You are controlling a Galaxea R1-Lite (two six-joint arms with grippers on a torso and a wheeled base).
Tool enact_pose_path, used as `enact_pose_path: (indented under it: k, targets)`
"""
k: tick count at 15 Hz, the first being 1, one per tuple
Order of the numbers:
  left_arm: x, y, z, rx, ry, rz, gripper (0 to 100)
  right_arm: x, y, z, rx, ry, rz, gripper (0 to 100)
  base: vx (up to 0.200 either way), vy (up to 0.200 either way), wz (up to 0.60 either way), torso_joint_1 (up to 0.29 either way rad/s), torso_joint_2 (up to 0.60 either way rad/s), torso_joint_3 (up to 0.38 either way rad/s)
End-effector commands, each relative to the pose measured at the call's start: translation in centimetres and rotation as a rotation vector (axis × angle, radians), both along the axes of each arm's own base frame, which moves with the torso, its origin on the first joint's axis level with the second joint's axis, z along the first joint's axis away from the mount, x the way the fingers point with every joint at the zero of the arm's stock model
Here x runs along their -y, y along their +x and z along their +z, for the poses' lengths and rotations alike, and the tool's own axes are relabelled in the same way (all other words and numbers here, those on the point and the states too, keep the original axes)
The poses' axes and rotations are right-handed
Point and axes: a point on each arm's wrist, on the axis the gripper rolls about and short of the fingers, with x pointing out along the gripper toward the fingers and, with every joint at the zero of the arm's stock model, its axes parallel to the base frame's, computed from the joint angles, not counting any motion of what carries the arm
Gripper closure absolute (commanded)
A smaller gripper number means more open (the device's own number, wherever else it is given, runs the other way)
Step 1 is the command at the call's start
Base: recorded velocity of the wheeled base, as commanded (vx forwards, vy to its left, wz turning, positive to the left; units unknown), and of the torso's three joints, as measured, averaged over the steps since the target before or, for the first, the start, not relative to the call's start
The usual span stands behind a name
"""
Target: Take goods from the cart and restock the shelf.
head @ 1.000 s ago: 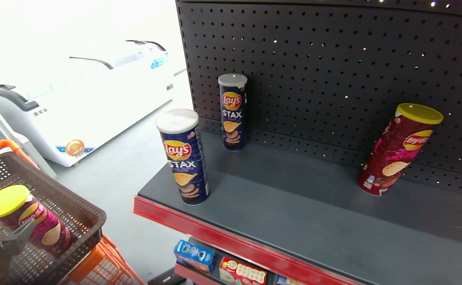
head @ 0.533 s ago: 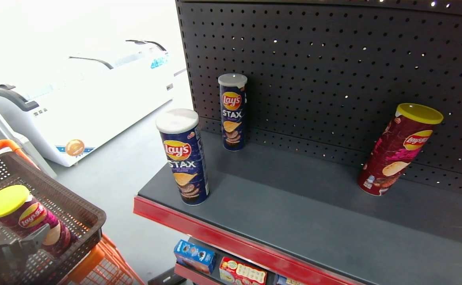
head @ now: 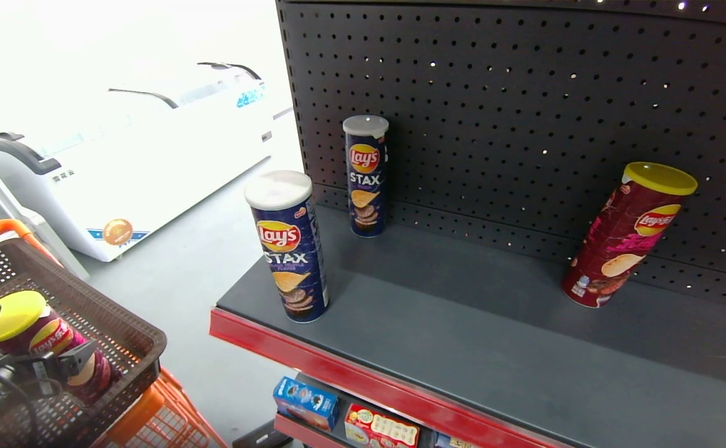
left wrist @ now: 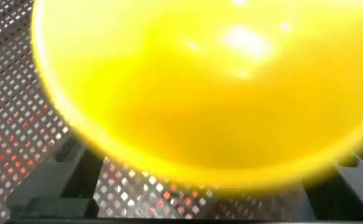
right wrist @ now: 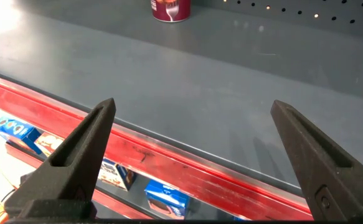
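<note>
The left gripper (head: 30,339) is low at 8 o'clock of the head view, inside the brown perforated plastic basket (head: 132,339) that sits on the orange cart (head: 163,420). Its claw is wide, and its dark fingers (head: 79,364) stand on both sides of the maroon cylindrical chip can with a yellow lid (head: 58,348), which is a bit tilted in the basket. I cannot tell if the fingers touch its wall. In the left wrist view the yellow lid (left wrist: 206,81) is very near and blurred, and it hides the body of the can. The arm behind the gripper is cut off by the picture edge.

The right gripper (right wrist: 193,111) hangs over the red front edge of the dark grey shelf board (right wrist: 200,74). Its claw is wide, with nothing between the fingers.

On the shelf, one dark blue chip can with a pale lid (head: 288,249) stands upright at 9 o'clock near the front edge. A second dark blue can (head: 366,177) stands at 11 o'clock, close to the black pegboard wall (head: 524,93). At 3 o'clock a second maroon can (head: 624,239) stands upright. At 6 o'clock small coloured boxes (head: 305,401) lie on a lower shelf, partly hidden under the red edge
</note>
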Motion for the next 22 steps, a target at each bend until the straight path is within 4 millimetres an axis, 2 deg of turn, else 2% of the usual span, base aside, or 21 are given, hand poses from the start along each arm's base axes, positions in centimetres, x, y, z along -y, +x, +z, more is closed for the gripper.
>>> enact_pose_path:
  k: [1, 3, 9, 10, 16, 22]
  targets:
    - [-0.5, 1.8, -0.6, -0.016, -0.009, -0.02, 0, 0.0, 0.0, 0.0, -0.001, 0.0, 0.001, 0, 0.0, 0.0, 0.0, 0.0, 0.0, 0.0]
    - [-0.4, 2.8, -0.7, -0.012, -0.005, -0.045, 0, 0.0, 0.0, 0.0, -0.001, 0.0, 0.001, 0, 0.0, 0.0, 0.0, 0.0, 0.0, 0.0]
    - [0.2, 3.8, -1.2, -0.018, -0.007, -0.085, 0, 0.0, 0.0, 0.0, -0.001, 0.0, 0.001, 0, 0.0, 0.0, 0.0, 0.0, 0.0, 0.0]
    - [0.2, 4.0, -1.1, -0.008, -0.003, -0.088, 100, 0.0, 0.0, 0.0, -0.003, 0.0, 0.001, 0, 0.0, 0.0, 0.0, 0.0, 0.0, 0.0]
    - [0.1, 4.8, 0.0, 0.053, 0.038, -0.105, 100, 0.0, 0.0, 0.0, -0.001, 0.0, 0.001, 0, 0.0, 0.0, 0.0, 0.0, 0.0, 0.0]
    - [2.8, 4.5, 5.1, 0.2, 0.096, -0.207, 100, 0.0, 0.0, 0.0, -0.001, 0.0, 0.001, 0, 0.0, 0.0, 0.0, 0.0, 0.0, 0.0]
